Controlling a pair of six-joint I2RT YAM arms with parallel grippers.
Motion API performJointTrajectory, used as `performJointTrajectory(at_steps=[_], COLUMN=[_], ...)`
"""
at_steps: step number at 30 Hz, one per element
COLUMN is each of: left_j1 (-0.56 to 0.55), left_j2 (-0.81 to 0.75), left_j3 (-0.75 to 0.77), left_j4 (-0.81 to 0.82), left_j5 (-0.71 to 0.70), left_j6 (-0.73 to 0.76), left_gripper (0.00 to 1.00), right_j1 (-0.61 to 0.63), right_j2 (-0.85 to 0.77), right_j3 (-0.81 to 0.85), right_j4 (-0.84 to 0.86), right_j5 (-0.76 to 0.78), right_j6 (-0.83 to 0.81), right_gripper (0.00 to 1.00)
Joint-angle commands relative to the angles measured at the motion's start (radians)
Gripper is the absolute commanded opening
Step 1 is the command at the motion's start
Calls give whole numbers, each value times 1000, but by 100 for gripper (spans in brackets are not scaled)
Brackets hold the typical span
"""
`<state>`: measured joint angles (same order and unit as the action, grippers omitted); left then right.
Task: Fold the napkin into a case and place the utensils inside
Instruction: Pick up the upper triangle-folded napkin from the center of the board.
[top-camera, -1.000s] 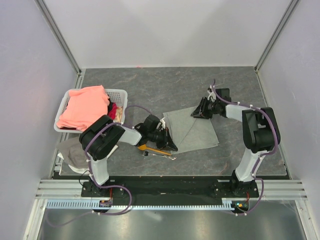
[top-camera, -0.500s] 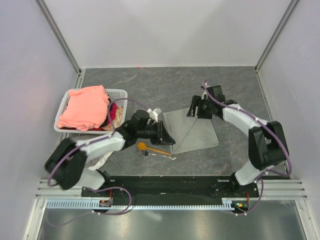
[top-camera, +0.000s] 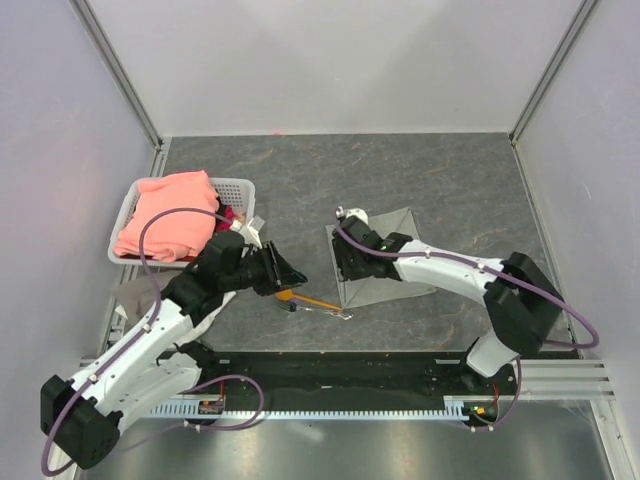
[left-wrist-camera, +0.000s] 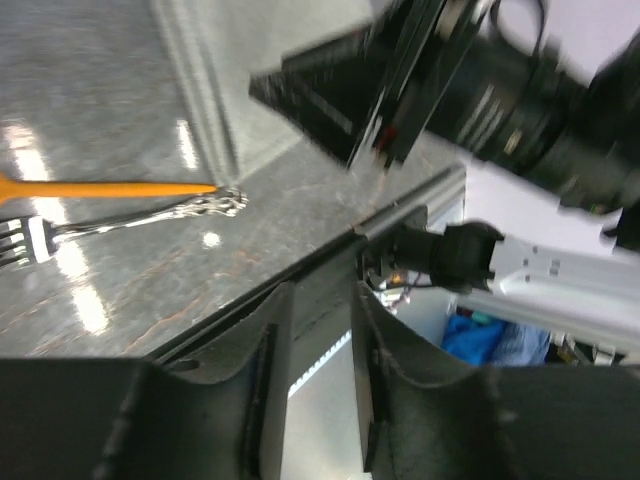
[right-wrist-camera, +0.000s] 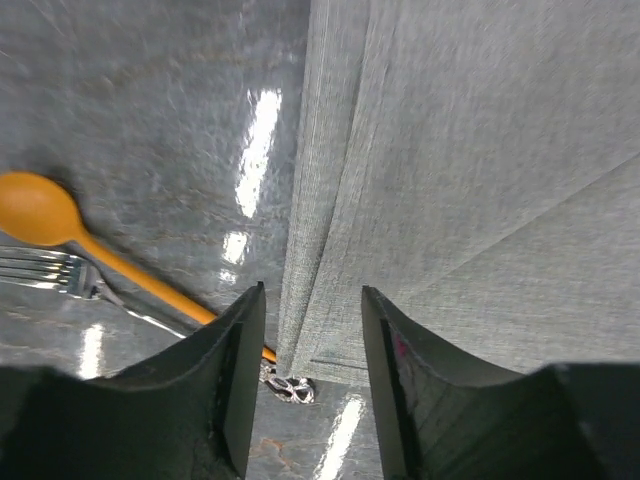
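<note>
Napkin, thin grey weave, lies flat mid-frame. Its doubled left edge runs btwn the parted, empty jaws of the right gripper. Orange plastic spoon & silvery fork lie lower left, just beside that edge. Left gripper is slightly parted w/ nothing in it. Dark marbled tabletop stretches wide behind.

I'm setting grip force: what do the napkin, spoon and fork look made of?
The napkin looks like thin woven cloth, matte light grey, with a fine weave and soft creases. The spoon is probably plastic: smooth, uniform orange. The fork appears to be metal: silvery, with bright glints.
</note>
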<state>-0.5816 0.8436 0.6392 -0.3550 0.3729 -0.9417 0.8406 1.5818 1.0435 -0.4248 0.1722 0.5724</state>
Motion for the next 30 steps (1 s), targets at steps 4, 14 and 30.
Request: performJointTrajectory(at_steps=[4,14,30], left_j1=[68,69,88], left_j2=[145,310,328], left_j3=[-12,-24,-29], left_j4=[-39,106,160], left_j5=[115,93,64], left_j6=[66,9,-35], left_gripper=[22,16,16], right_j1=[74,126,147], right_j2=[79,109,208], right_j3=[52,61,95], right_j4=[-40,-51,-48], right_j5=[133,136,144], right_j6=[76,60,38], right_gripper=[53,51,49])
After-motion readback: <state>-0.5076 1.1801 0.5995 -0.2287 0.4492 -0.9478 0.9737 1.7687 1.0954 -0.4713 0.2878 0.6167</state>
